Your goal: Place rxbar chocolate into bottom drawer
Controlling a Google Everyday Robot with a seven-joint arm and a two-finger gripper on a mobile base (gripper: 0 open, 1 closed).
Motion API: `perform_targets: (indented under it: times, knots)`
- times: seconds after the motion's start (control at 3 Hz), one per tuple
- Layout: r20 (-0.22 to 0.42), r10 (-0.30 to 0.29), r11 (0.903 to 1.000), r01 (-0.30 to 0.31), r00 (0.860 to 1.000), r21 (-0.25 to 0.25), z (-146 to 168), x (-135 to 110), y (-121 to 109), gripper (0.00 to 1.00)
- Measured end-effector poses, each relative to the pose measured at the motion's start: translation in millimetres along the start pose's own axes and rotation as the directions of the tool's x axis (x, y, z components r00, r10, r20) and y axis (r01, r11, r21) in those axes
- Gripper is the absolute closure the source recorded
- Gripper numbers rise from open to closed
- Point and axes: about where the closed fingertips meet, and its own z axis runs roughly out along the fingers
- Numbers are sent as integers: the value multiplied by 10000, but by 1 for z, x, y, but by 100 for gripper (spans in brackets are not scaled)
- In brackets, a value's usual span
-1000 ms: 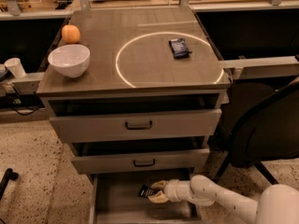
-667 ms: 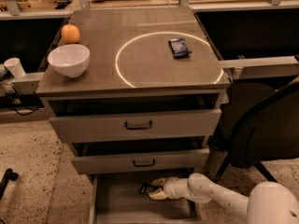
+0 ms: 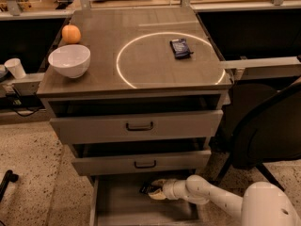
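Reaching in beneath the two handled drawers, the claw (image 3: 156, 192) is letting go of the rxbar chocolate (image 3: 146, 188), low inside the pulled-out bottom drawer (image 3: 117, 207), apparently to set it flat there; the blue-wrapped bar (image 3: 180, 47) lies on the counter (image 3: 141, 74).

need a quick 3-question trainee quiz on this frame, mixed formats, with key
1. True or false: the gripper is above the cabinet top.
2. Which lies inside the white circle? A) orange B) white bowl C) dark-blue bar
3. Fill in: the rxbar chocolate is at the gripper's tips, inside the open ____ drawer.

Key:
1. False; it is down in the bottom drawer.
2. C, the dark-blue bar; the orange and white bowl sit left of the circle.
3. bottom
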Motion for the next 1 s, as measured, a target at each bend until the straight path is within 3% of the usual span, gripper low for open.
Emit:
perform_targets:
  times: [0.67,1.0]
  knots:
    - [0,0,10000,0,10000,-1,0,0,0,7]
    - [0,0,10000,0,10000,-1,0,0,0,0]
